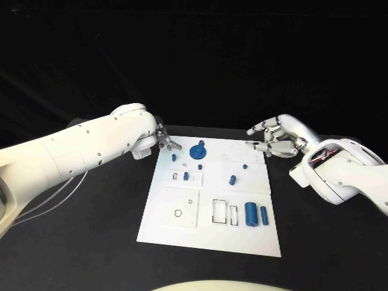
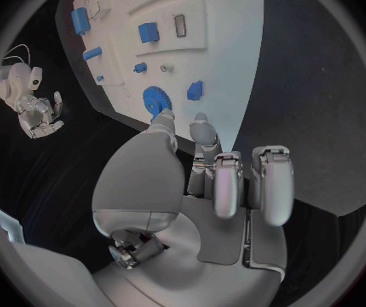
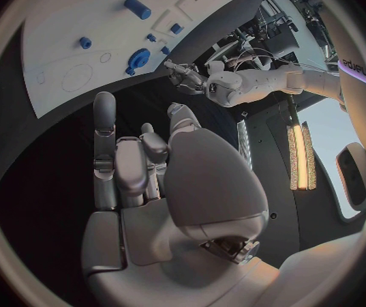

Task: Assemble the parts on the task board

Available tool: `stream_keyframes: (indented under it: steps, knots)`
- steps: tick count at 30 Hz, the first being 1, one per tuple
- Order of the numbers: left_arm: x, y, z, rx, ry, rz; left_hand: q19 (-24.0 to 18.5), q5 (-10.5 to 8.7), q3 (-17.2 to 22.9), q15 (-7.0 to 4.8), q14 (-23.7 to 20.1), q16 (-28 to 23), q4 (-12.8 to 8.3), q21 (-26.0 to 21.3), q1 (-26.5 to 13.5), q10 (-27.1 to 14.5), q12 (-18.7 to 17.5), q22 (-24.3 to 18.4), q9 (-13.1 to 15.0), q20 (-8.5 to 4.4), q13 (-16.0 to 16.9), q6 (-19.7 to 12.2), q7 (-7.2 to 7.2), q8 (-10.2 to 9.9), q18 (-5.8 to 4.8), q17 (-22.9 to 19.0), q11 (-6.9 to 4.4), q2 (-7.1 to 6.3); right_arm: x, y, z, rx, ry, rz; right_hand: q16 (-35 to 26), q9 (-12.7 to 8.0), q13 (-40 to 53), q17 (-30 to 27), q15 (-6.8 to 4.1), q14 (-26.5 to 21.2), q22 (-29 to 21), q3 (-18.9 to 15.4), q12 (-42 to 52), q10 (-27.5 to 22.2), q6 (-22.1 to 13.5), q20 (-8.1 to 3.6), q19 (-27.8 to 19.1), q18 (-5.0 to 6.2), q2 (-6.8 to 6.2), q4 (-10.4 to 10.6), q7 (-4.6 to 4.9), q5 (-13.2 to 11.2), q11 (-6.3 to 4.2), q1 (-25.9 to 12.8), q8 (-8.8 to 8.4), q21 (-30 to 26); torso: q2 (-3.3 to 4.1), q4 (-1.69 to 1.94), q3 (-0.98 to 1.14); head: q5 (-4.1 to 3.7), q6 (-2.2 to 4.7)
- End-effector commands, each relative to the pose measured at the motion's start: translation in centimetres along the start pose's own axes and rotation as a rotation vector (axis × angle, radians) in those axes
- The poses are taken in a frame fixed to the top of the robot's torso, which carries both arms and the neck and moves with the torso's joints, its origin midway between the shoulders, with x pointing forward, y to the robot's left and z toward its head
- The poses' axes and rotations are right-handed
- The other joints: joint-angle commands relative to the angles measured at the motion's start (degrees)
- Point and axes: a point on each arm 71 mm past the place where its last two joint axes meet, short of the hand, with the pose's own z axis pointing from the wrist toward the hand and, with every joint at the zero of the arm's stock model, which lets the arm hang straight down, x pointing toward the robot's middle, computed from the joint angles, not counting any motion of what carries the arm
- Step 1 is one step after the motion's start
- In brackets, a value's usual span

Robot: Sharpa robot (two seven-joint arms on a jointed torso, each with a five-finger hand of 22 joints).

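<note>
The white task board [image 1: 213, 227] lies in the middle of the table. A blue gear [image 1: 198, 150] stands near its far edge, with small blue pegs [image 1: 174, 157] [image 1: 233, 179] around it. Two blue cylinders [image 1: 251, 214] sit side by side at the near right. My left hand [image 1: 163, 138] hovers at the board's far left corner, its fingertips [image 2: 203, 124] close to the gear [image 2: 157, 102], and it holds nothing. My right hand [image 1: 277, 138] hangs over the far right corner, fingers loosely bent and apart, with nothing in it. The right wrist view looks past that hand [image 3: 140, 164] to the board [image 3: 80, 34].
Black tabletop [image 1: 334, 242] surrounds the board on all sides. Both white forearms reach in from the sides, the left one [image 1: 80, 151] over the table's left part. Several outlined slots [image 1: 220, 211] mark the board's near half.
</note>
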Motion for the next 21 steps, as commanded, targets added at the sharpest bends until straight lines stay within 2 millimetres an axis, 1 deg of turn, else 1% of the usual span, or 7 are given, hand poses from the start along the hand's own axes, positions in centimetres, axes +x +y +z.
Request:
stream_keyframes:
  steps: [1, 5, 13, 16, 20, 21]
  knots:
    - [0.36, -0.22, 0.17, 0.019, 0.024, 0.031, 5.4, -0.41, -0.5, 0.47, 6.0, 0.1, 0.0, -0.1, -0.4, -0.1, 0.1, 14.4, -0.1, 0.45, -0.1, 0.5, 0.06, -0.2, -0.66, 15.1, 0.21, 0.1, 0.13, 0.13, -0.02, -0.009, 0.009, -0.005, -0.2, 0.1, 0.0, 0.0, -0.14, 0.0, 0.0, 0.2, 0.0, -0.1, -0.1, 0.03, 0.2, 0.62, -0.04, 0.0, -0.21, 0.2, -0.03, 0.1, 0.28, -0.2, 0.0, -0.03, 0.02, -0.12, -0.12]
    - [0.58, -0.27, 0.24, 0.021, 0.034, 0.033, 5.4, -0.56, -0.6, 0.48, 6.0, 0.1, 0.0, -0.1, -0.5, -0.1, 0.1, 14.4, -0.2, 0.46, -0.1, 0.6, 0.07, -0.3, -0.66, 15.1, 0.22, 0.25, 0.13, 0.14, -0.03, -0.009, 0.009, -0.004, -0.2, 0.1, 0.0, 0.0, -0.14, 0.0, 0.0, 0.2, 0.0, -0.1, -0.1, 0.03, 0.2, 0.62, -0.04, 0.0, -0.21, 0.2, -0.03, 0.1, 0.28, -0.2, -0.12, -0.01, 0.05, -0.24, -0.2]
    - [0.77, -0.26, 0.31, 0.018, 0.05, 0.04, 5.4, -0.82, -0.8, 0.48, 6.0, 0.1, 0.0, 0.0, -0.7, -0.1, 0.2, 14.4, -0.3, 0.47, -0.1, 0.7, 0.06, -0.4, -0.67, 15.1, 0.22, 0.49, 0.14, 0.16, -0.04, -0.01, 0.009, -0.004, -0.2, 0.1, 0.0, 0.0, -0.14, 0.0, 0.0, 0.2, 0.0, -0.1, -0.1, 0.03, 0.2, 0.62, -0.04, 0.0, -0.21, 0.2, -0.03, 0.1, 0.28, -0.2, -0.14, 0.02, 0.07, -0.1, -0.19]
    - [0.88, -0.19, 0.37, 0.014, 0.061, 0.049, 5.5, -0.93, -0.9, 0.48, 6.0, 0.1, -0.1, 0.0, -0.5, -0.1, 0.2, 14.5, -0.3, 0.47, -0.1, 0.7, 0.04, -0.4, -0.68, 15.1, 0.21, 0.66, 0.13, 0.17, -0.05, -0.011, 0.009, -0.004, -0.2, 0.1, 0.0, 0.0, -0.14, 0.0, 0.0, 0.2, 0.0, -0.1, -0.1, 0.03, 0.2, 0.62, -0.04, 0.0, -0.21, 0.2, -0.03, 0.1, 0.28, -0.2, -0.16, 0.07, 0.05, -0.19, -0.1]
    - [1.15, -0.11, 0.45, 0.01, 0.077, 0.061, 5.5, -0.96, -0.9, 0.47, 6.0, 0.1, -0.2, 0.0, 0.0, -0.1, 0.3, 14.4, -0.5, 0.48, -0.1, 0.8, 0.02, -0.5, -0.67, 15.1, 0.18, 0.87, 0.12, 0.19, -0.04, -0.013, 0.006, -0.004, -0.2, 0.1, 0.0, 0.1, -0.15, 0.1, 0.1, 0.1, 0.0, 0.0, 0.0, 0.02, 0.4, 0.59, -0.07, 0.2, -0.22, -0.4, -0.02, -0.2, 0.35, -0.1, -0.14, 0.0, 0.02, -0.21, 0.12]
    - [1.2, -0.09, 0.46, 0.01, 0.079, 0.063, 5.5, -0.96, -0.9, 0.47, 6.0, 0.1, -0.2, 0.0, 0.1, -0.1, 0.3, 14.5, -0.5, 0.48, -0.1, 0.9, 0.01, -0.5, -0.68, 15.1, 0.18, 0.95, 0.12, 0.19, -0.04, -0.014, 0.006, -0.004, -0.2, 0.1, 0.0, 0.1, -0.15, 0.1, 0.1, 0.1, 0.0, 0.0, 0.0, 0.02, 0.4, 0.59, -0.07, 0.2, -0.22, -0.4, -0.02, -0.2, 0.35, -0.1, -0.14, -0.02, -0.03, -0.21, 0.1]
